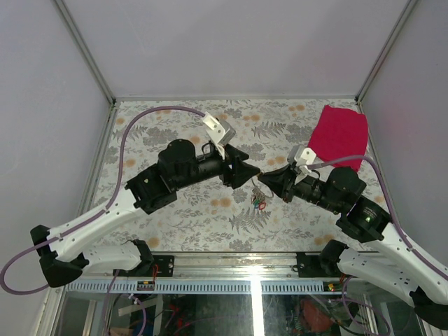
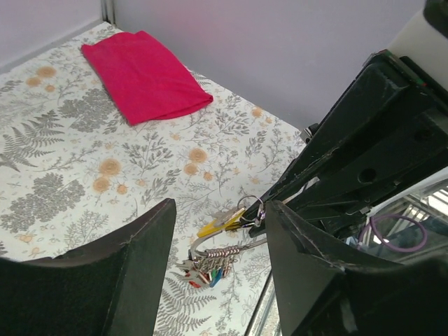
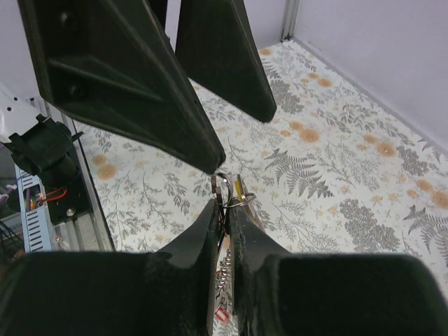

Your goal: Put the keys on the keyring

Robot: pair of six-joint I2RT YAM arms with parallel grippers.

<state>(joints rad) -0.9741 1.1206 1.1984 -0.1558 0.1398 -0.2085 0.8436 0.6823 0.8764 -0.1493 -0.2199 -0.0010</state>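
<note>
My right gripper (image 1: 262,178) (image 3: 225,204) is shut on a thin silver keyring (image 3: 225,185) and holds it above the table. A yellow-headed key (image 2: 219,223) (image 3: 240,189) hangs on that ring. Below it dangles a silver hook with a bunch of small keys (image 2: 207,271) (image 1: 259,201) with red, green and blue heads. My left gripper (image 1: 253,173) (image 2: 220,206) is open. Its fingers (image 3: 147,91) stand just in front of the ring, one on each side, not touching it. The keyring also shows in the left wrist view (image 2: 250,206).
A red cloth (image 1: 341,136) (image 2: 143,77) lies flat at the back right corner of the floral tabletop. Grey walls close the back and sides. A metal rail (image 1: 245,260) runs along the near edge.
</note>
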